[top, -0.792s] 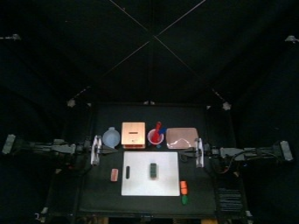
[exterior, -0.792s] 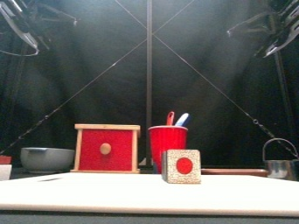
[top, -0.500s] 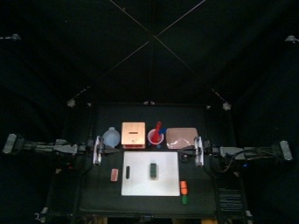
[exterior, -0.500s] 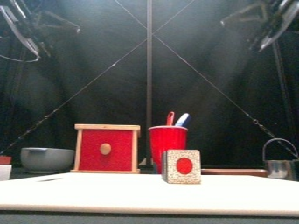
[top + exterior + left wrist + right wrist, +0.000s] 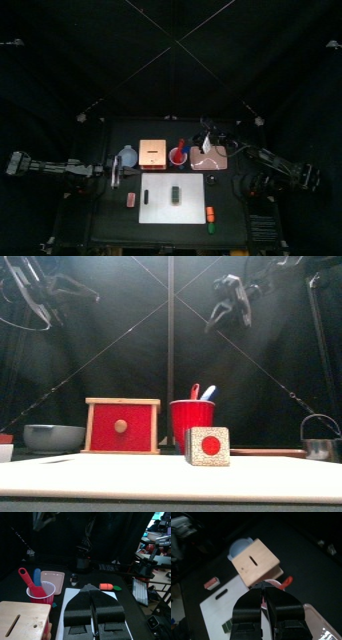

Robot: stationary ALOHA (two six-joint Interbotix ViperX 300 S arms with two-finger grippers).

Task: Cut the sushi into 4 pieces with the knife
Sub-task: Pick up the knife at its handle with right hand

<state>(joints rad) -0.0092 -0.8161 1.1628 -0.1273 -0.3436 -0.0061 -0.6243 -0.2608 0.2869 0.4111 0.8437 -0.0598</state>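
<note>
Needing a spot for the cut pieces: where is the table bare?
Bare: the white cutting board left of the dark green sushi roll, and the black table in front of the board. Crowded: the back row, blue-grey bowl, pale wooden box, red cup, pink tray, right tool above.

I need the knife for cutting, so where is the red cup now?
In the top view the red cup stands behind the white board, between the wooden box to its left and the pink tray.

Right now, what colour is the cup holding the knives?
The cup is red, clearest in the front view.
</note>
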